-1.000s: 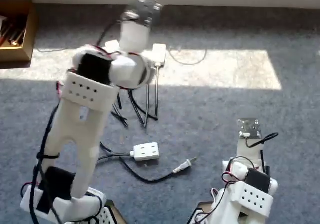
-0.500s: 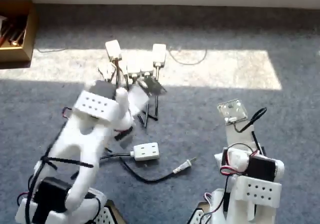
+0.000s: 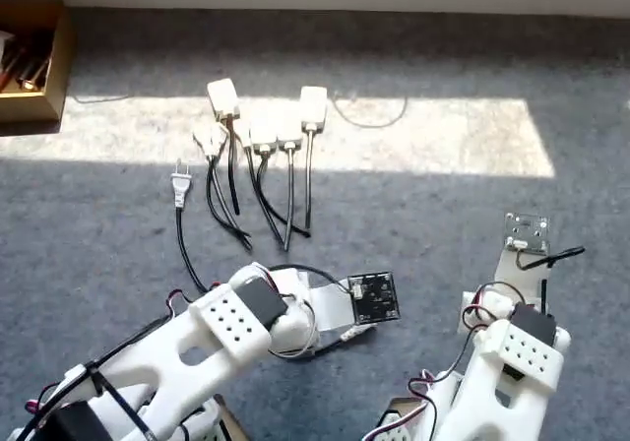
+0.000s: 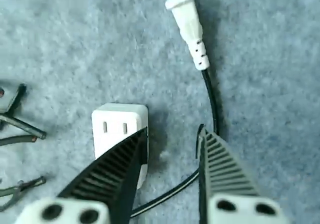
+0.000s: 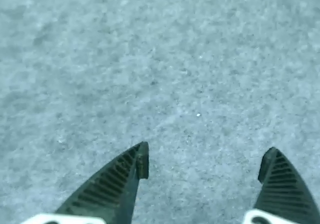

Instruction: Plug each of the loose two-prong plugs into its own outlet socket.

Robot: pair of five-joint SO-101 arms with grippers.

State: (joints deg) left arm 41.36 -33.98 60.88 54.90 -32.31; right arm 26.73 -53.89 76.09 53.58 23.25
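Left gripper (image 4: 171,134) is held open and empty beside socket (image 4: 116,126); plug (image 4: 187,24) should probably be gripped by its body, prongs left clear.

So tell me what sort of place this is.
Probably the floor of an indoor room: grey carpet covers the whole surface, a patch of sunlight falls across it, and a wooden box sits at its edge.

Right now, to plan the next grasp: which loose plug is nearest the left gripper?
The white plug just ahead of the open left gripper, beside the white socket. The other loose plug lies far off, by the other sockets.
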